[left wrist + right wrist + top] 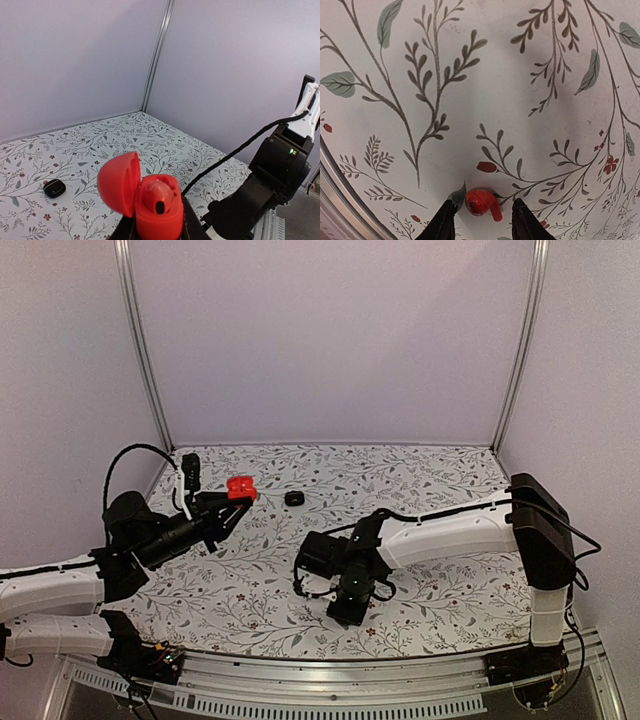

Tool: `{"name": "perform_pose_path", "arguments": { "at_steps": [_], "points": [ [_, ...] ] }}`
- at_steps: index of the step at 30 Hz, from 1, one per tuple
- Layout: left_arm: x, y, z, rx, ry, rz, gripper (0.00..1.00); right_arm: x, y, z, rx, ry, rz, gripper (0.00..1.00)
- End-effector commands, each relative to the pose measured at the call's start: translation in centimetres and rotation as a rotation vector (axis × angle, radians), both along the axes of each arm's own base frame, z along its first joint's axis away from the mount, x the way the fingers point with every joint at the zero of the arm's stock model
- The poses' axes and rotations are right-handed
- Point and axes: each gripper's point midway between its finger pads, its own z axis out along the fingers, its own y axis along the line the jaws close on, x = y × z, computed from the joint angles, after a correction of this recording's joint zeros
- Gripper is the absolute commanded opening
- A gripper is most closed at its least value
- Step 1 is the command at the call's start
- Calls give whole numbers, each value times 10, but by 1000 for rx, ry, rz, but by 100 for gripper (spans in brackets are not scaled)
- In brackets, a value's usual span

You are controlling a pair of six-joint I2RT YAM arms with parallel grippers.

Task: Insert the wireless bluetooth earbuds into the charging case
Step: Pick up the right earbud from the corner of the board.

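Note:
My left gripper is shut on the red charging case, held above the table's left side. Its lid is flipped open to the left. One red earbud sits in the case. A second red earbud lies on the floral table surface. My right gripper points straight down over it. Its dark fingertips stand on either side of the bud, open, with a gap on each side. In the top view the wrist hides this bud.
A small black pebble-like case lies on the floral tabletop near the back middle. A black block stands up from my left wrist. My right arm fills the left wrist view's right side. Walls enclose the table on three sides.

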Motion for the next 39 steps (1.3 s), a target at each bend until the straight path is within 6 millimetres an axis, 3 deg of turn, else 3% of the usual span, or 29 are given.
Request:
{"name": "perform_pose_path", "arguments": {
  "at_steps": [1,27,31,39],
  "points": [
    [0,3,7,-14,-14,3,0,-3,-4,-8,-63,-10,31,37],
    [0,5,7,-10,-20,8,0,-7,-1,-21,-109,1,57,21],
    [0,4,6,-11,-19,5,0,4,11,-5,-14,-11,16,17],
    [3,3,6,-12,-14,9,0,33,27,54,255,-67,-79,12]
  ]
}}
